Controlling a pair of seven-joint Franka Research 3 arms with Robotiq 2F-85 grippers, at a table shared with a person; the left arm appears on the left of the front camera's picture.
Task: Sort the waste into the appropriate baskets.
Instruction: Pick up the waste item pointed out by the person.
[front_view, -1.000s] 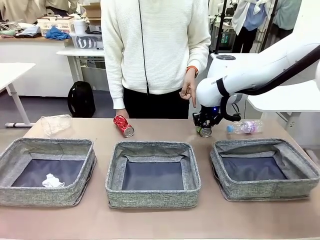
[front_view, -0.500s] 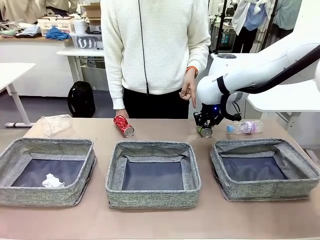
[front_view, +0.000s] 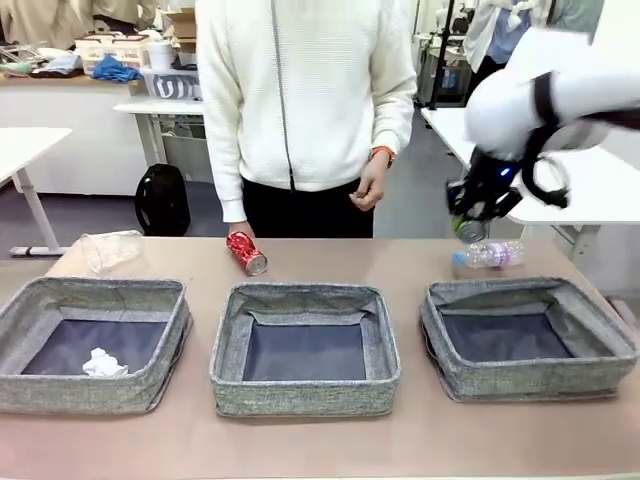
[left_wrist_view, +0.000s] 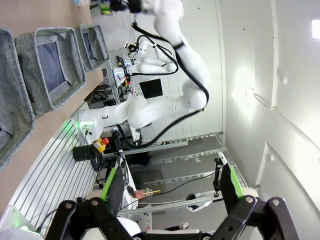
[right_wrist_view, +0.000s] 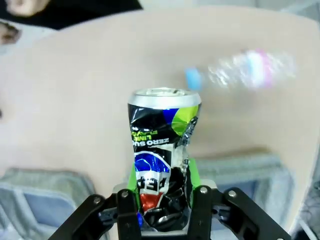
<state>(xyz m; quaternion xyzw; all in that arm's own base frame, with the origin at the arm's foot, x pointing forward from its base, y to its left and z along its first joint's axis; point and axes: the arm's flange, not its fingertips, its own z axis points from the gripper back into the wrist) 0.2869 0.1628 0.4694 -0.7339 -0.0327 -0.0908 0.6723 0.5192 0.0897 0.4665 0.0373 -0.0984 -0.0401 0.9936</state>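
The right claw (front_view: 468, 226) has come up off the desk (front_view: 330, 440) with the dark can (front_view: 471, 231). A second ago it was down at the desk surface beside the small bottle (front_view: 490, 254). It now hangs in the air just above that bottle, behind the right basket (front_view: 530, 289). The person's hand (front_view: 368, 188), earlier pointing down, has curled up by the waist. The red can (front_view: 246, 252), the crushed bottle (front_view: 110, 247) and the paper ball (front_view: 104, 363) in the left basket (front_view: 25, 305) lie as before.

The right wrist view shows the claw clamped on the can's crumpled lower half, top end outward. The left claw (left_wrist_view: 170, 182) has its fingers apart and holds nothing.

The step in hand is probably carrying the can to its basket. With paper in the left one, I would guess the middle basket (front_view: 305, 292) or the right one, though nothing marks which. Keep the can high enough to pass the rim and centre it over the lining. Lower it before letting go, so it neither bounces out nor knocks the small bottle.
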